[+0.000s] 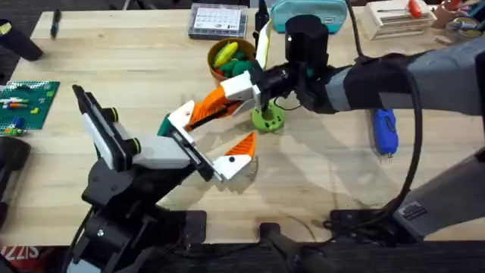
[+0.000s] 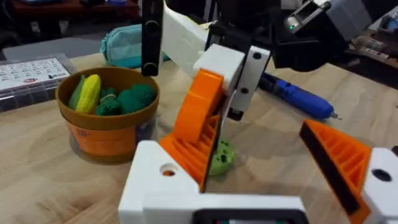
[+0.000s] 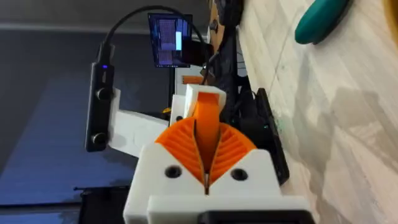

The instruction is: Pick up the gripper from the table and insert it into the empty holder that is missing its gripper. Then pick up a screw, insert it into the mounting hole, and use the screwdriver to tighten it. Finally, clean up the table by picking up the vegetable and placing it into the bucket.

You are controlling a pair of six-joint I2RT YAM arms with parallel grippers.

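Note:
My right gripper [image 1: 227,97] [image 3: 206,134] reaches in from the right, its orange pads shut on an orange-and-white gripper finger [image 3: 204,106] [image 2: 198,118]. That finger lines up with the far finger of my left gripper [image 1: 239,117] [image 2: 258,102], which is open. The orange-brown bucket [image 1: 214,67] [image 2: 106,134] stands just behind, holding yellow and green vegetables. A dark green vegetable [image 3: 323,18] lies on the table. The blue screwdriver [image 1: 385,130] [image 2: 298,98] lies to the right. A green round base [image 1: 267,118] [image 2: 219,157] sits under the right gripper.
A clear compartment box [image 1: 218,21] and a teal pouch [image 1: 307,14] stand at the back. A green brick plate [image 1: 26,106] lies at the left edge. Cables and mounts run along the front edge.

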